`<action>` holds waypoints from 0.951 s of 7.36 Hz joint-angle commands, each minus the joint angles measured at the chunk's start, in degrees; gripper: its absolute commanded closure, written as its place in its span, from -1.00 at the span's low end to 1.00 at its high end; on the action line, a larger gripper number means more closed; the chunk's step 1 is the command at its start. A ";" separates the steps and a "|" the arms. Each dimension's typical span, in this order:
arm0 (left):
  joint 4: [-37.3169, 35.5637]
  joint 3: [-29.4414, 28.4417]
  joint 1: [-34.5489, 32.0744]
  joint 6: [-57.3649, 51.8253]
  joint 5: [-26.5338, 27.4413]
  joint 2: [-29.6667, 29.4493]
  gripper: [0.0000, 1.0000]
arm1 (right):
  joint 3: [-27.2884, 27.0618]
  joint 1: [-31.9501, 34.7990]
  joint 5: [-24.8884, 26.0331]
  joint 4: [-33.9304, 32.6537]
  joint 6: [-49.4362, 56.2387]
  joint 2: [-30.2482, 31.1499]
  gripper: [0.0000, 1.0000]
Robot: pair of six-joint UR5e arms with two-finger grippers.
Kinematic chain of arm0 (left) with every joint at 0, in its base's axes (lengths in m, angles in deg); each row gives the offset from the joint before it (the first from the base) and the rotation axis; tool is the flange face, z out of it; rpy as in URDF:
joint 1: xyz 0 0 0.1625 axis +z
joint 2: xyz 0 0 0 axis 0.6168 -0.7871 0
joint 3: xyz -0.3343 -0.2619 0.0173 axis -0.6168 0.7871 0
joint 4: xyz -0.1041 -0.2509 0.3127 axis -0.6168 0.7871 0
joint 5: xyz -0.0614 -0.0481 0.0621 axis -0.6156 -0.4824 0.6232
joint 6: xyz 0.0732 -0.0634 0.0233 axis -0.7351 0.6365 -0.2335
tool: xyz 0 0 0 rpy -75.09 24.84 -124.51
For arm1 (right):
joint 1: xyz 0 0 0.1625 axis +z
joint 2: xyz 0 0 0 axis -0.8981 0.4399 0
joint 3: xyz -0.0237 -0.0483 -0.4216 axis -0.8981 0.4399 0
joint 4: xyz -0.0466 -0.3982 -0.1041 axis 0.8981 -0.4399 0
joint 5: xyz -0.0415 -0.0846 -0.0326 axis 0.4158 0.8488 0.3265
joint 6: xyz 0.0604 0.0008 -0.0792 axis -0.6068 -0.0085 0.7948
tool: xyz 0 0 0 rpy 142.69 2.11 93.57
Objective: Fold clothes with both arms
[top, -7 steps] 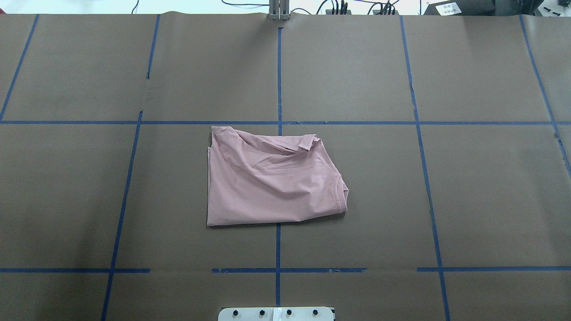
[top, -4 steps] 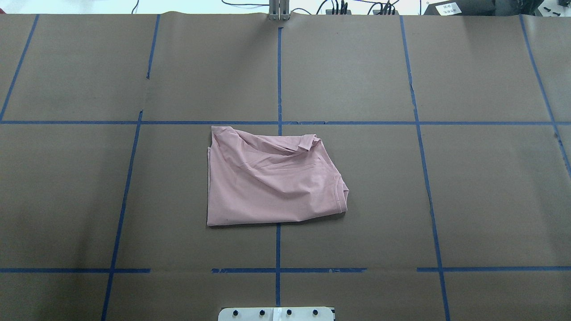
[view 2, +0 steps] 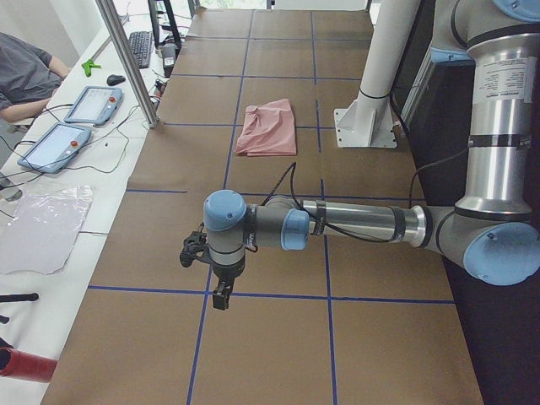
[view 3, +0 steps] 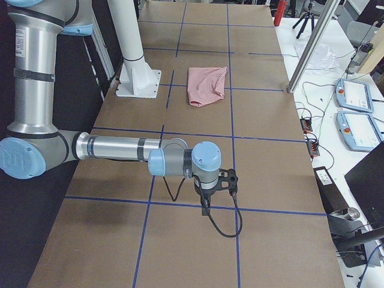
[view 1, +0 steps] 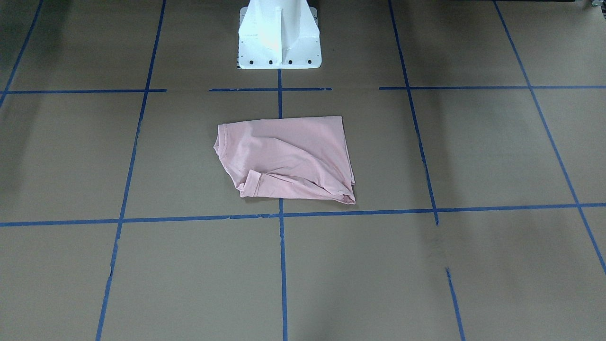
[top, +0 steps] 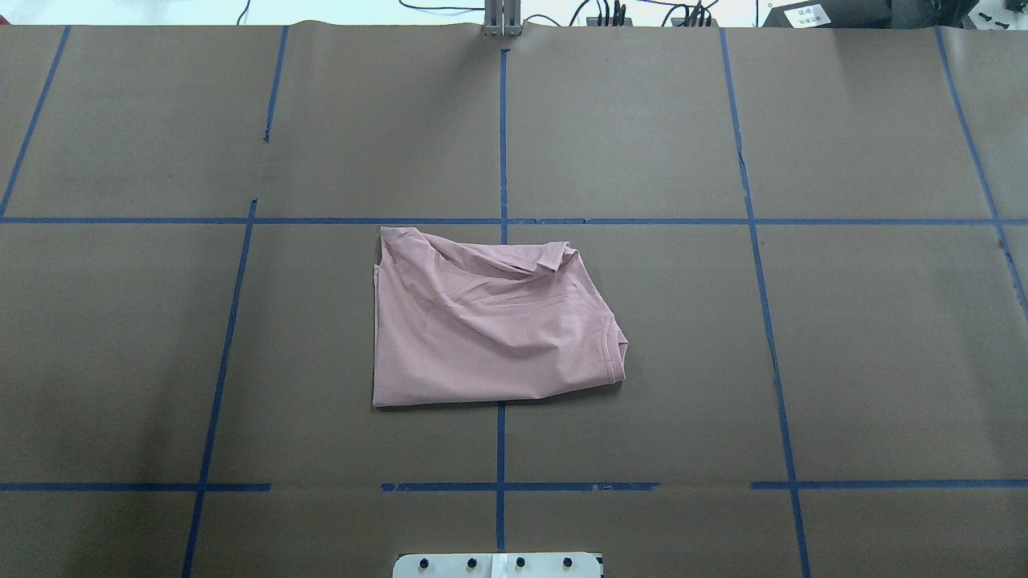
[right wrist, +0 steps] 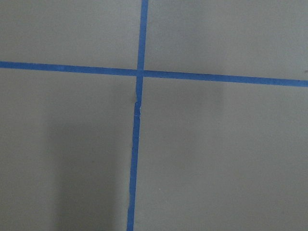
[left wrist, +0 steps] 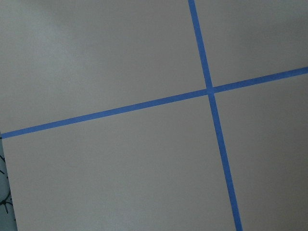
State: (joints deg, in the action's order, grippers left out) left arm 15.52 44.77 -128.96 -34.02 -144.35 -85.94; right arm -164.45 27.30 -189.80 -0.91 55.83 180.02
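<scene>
well, the pale pink t-shirt (top: 490,329) lies folded into a rough rectangle at the middle of the table (top: 883,345), near the white pedestal (view 1: 278,42) and straddling the centre line of blue tape (top: 502,120). the folding looks about done, yet the packet is loose: its far edge is bunched, a sleeve cuff (top: 554,258) is turned up there, and the ribbed collar (top: 617,353) pokes out at the corner on the robot's right. if another fold or a tidy-up is tried, the likely slip is a pinch that takes only the top layer — that would peel the packet open rather than move it whole. a lift where one side rises ahead of the other would drag the cloth askew, since soft knit slides over itself easily. fingers pressed too low could also snag the brown paper covering and tear it.

both arms are well apart from the garment. the left arm (view 2: 354,224) reaches out low over the table's end on the robot's left, its left gripper (view 2: 221,295) pointing down above a tape line. the right arm (view 3: 114,147) mirrors it at the other end, with the right gripper (view 3: 206,207) likewise hanging over tape. neither holds cloth. how far the fingers stand apart i cannot tell — only the side views show them, small, and both wrist cameras see just paper and tape.
</scene>
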 commanded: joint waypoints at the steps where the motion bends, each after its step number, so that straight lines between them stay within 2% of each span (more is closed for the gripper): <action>1: -0.04 0.13 0.00 0.07 -0.02 -0.05 -1.00 | -0.01 0.03 -0.06 0.06 -0.01 -0.09 -1.00; 7: -0.13 -0.40 0.00 0.24 0.07 0.13 -1.00 | 0.08 0.03 0.56 0.23 0.08 -0.09 -1.00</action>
State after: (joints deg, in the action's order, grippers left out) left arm 15.39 44.48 -128.96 -33.79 -144.30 -85.80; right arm -164.38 27.31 -189.25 -0.67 55.84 179.87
